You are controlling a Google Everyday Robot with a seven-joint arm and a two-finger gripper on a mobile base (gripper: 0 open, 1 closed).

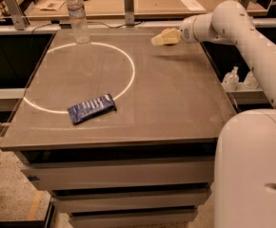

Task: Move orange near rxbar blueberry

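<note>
While gripper (162, 38) hangs outside white ring (131, 75), off its far-right arc, low over table (176, 108), it is wide open. Orange hidden behind gripper, on far right part of table. Rxbar blueberry (91, 109) flat across ring's near arc, slanted. Water bottle (78, 18) upright on ring's far arc.
</note>
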